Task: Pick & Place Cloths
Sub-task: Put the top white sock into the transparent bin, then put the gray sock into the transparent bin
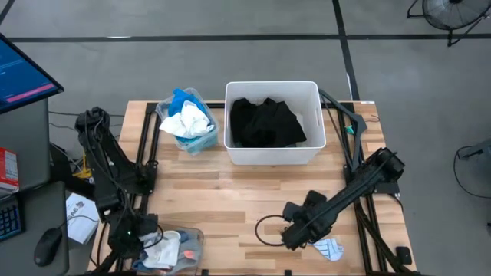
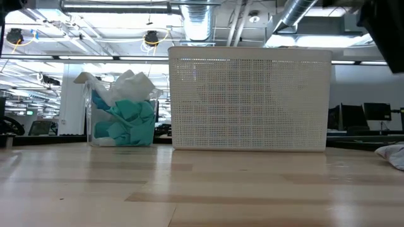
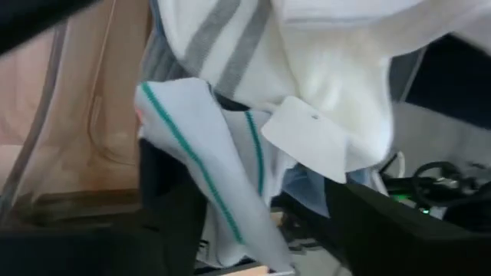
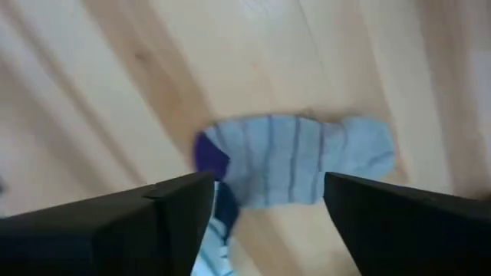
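Biggest piece, the black garment (image 1: 265,123), is bunched in the white tub (image 1: 272,153) at 12 o'clock; soft and floppy, so I'd pinch a raised fold. White and teal cloths (image 1: 186,121) fill the bin (image 1: 201,143) at 11 o'clock. At 5 o'clock the right gripper (image 4: 265,211) hangs spread, holding nothing, over a light striped sock (image 4: 295,159); grab mid-body. At 7 o'clock the left gripper (image 3: 253,230) is spread among socks (image 3: 230,153).

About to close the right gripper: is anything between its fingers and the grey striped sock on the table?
Nothing visible. In the right wrist view the right gripper stands open with the grey striped sock lying flat on the bare wooden table just beyond its fingertips. No other cloth or bin shows between them.
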Available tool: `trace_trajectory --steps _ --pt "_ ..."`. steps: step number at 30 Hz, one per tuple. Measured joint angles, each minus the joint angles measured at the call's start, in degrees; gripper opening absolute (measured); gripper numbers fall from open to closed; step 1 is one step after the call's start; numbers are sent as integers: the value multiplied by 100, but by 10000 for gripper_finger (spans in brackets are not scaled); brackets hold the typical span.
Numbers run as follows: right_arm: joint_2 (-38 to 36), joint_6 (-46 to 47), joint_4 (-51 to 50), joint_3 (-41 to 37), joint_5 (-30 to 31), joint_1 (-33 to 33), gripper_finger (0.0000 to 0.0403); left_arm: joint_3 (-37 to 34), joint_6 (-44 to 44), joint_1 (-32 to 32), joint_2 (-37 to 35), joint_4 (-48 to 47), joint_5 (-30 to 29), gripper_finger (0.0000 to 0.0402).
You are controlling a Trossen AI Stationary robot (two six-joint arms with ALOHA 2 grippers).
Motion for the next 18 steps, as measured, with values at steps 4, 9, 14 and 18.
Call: trace_trajectory --steps 4,9,14,18 --pt "385 -155 -104 -12 -5 -84 255 0 -639 9 -259 43 15 279" --pt "598 -655 623 -522 -290 -284 260 0 -993 11 -673 217 -27 293" --pt "152 -343 1279 -1531 -600 -368 260 0 -1192 11 -1087 355 -343 290" --pt "-386 109 2035 -2308 -605 -284 260 0 -1189 11 -1309 389 -733 290"
